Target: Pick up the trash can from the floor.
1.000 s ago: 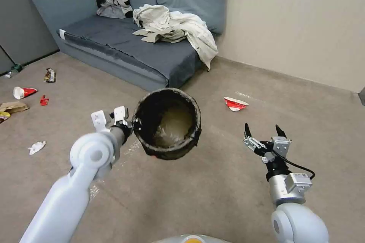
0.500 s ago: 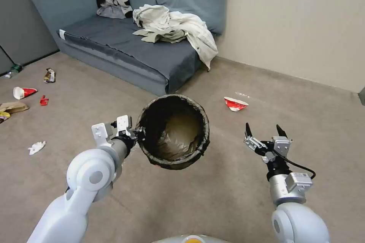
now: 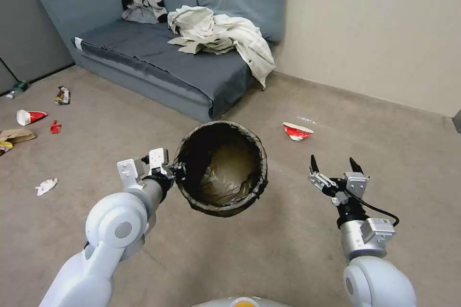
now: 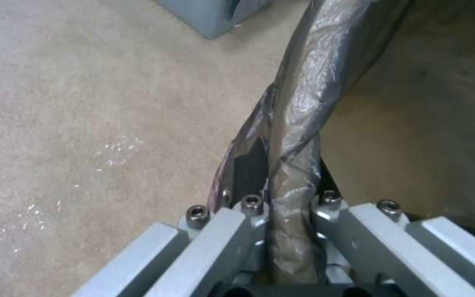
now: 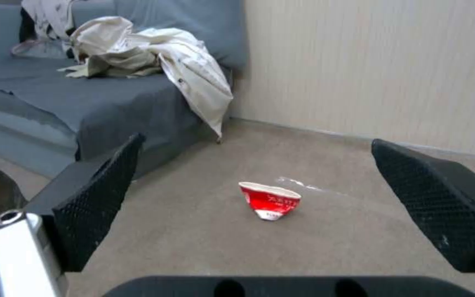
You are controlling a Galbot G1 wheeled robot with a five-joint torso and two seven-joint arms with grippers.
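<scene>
Trash can (image 3: 221,168) drifted nearer — above beige floor (image 3: 288,249) | sofa (image 3: 158,57) behind

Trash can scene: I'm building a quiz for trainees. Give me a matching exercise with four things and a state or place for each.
Things:
1. trash can
2. left claw
3. right claw
4. crushed cup

States:
A. open, holding nothing
B. lying on the floor
C. shut on the bagged rim
D. held up, mouth tipped toward the camera

Pairs: 1-D, 2-C, 3-A, 4-B
</scene>
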